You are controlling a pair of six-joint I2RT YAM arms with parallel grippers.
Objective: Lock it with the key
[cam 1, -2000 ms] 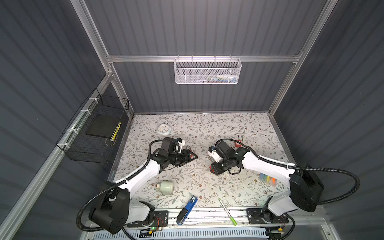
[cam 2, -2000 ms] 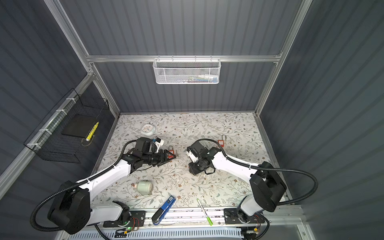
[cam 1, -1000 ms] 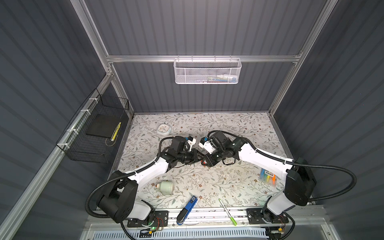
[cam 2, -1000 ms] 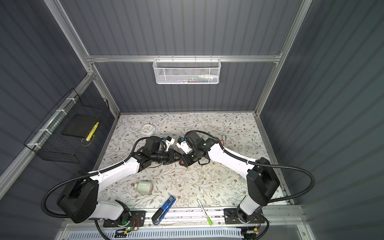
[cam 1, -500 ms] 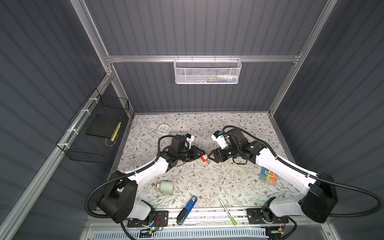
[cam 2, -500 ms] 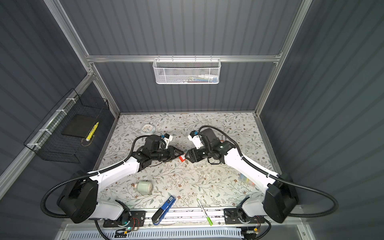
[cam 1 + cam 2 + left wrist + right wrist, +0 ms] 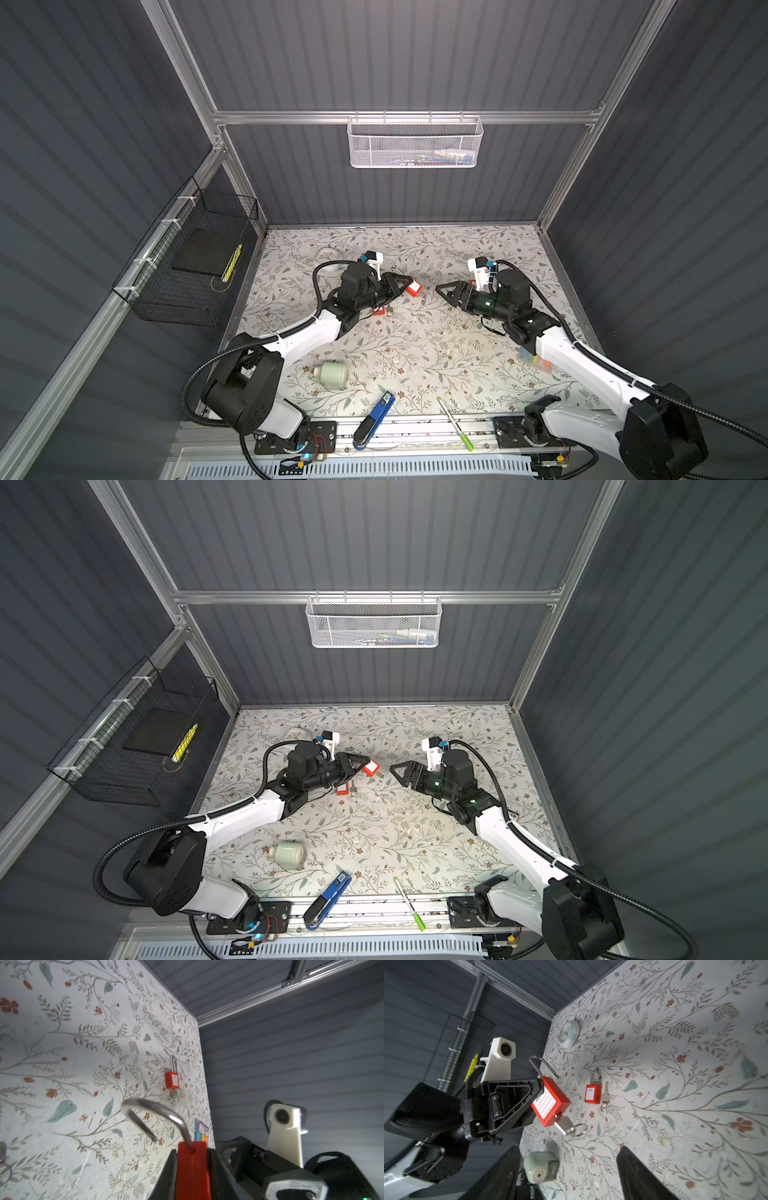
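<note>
My left gripper (image 7: pixel 404 285) is shut on the body of a red padlock (image 7: pixel 414 289) and holds it above the table, as the left wrist view shows (image 7: pixel 192 1167). Its steel shackle (image 7: pixel 153 1109) stands open with one leg free. A silver key (image 7: pixel 563 1125) with a ring sticks out of the padlock's (image 7: pixel 550 1103) bottom. My right gripper (image 7: pixel 439 289) stands open, a short way right of the padlock, facing it with nothing between its fingers (image 7: pixel 633 1167).
A second red padlock (image 7: pixel 592 1093) lies on the table with a loose key (image 7: pixel 605 1093) beside it, under the left gripper. Another padlock (image 7: pixel 172 1080) lies far right. A green sharpener (image 7: pixel 330 374), blue tool (image 7: pixel 374 419), green pen (image 7: pixel 455 424) and round clock (image 7: pixel 569 1032) lie around.
The grippers met at the middle a second ago. The right gripper has since opened and drawn back to the right, leaving the key in the padlock that the left gripper still holds.
</note>
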